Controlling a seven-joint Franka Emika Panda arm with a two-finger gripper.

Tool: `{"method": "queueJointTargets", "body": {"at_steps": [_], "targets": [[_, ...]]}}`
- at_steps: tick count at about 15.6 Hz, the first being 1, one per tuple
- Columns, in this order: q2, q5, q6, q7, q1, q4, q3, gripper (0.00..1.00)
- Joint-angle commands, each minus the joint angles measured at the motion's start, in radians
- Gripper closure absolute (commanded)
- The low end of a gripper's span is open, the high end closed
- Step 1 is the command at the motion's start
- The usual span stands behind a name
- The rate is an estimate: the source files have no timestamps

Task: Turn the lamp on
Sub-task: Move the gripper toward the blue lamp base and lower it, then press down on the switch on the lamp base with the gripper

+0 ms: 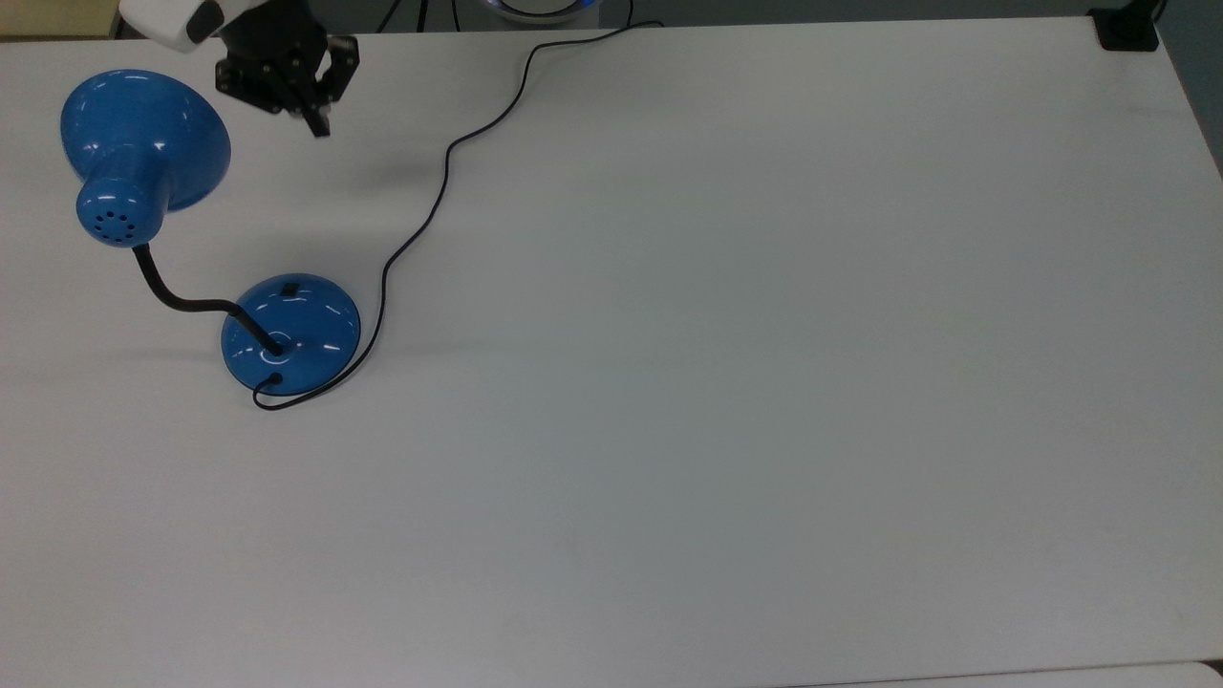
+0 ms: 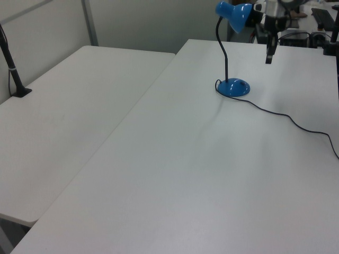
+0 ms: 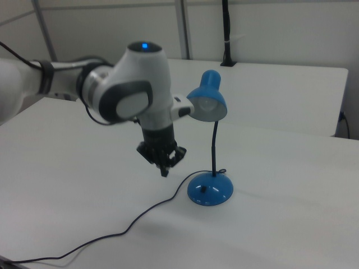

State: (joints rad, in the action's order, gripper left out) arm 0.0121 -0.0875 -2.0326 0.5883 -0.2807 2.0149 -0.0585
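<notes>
The lamp [image 1: 287, 330] sits near the top view's left edge of the table [image 1: 764, 382], switch [image 1: 288, 286] on the base's far side, bulb dark. Our gripper [image 1: 320, 124], fingers together, hangs above and beyond it, so the switch lies straight down-and-near. Cord [image 1: 435, 205] snakes just right; shade [image 1: 143, 139] close left. Nothing blocks us.

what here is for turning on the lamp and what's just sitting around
For the job:
- lamp
- its switch on the base
- cord
- our empty gripper, above the table

Just there:
- second table
- black clamp at the table corner
</notes>
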Motion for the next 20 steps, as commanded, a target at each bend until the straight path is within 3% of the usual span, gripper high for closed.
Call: {"method": "queueJointTargets", "body": {"at_steps": [1, 4, 10, 20], "targets": [[0.022, -0.041, -0.272, 0.019, -0.015, 0.163, 0.003, 1.0], [-0.029, -0.075, -0.461, 0.018, -0.012, 0.218, 0.003, 1.0], [-0.156, -0.241, -0.776, 0.018, -0.005, 0.217, 0.005, 1.0], [-0.242, -0.374, -0.842, 0.021, 0.02, 0.15, 0.011, 1.0]]}}
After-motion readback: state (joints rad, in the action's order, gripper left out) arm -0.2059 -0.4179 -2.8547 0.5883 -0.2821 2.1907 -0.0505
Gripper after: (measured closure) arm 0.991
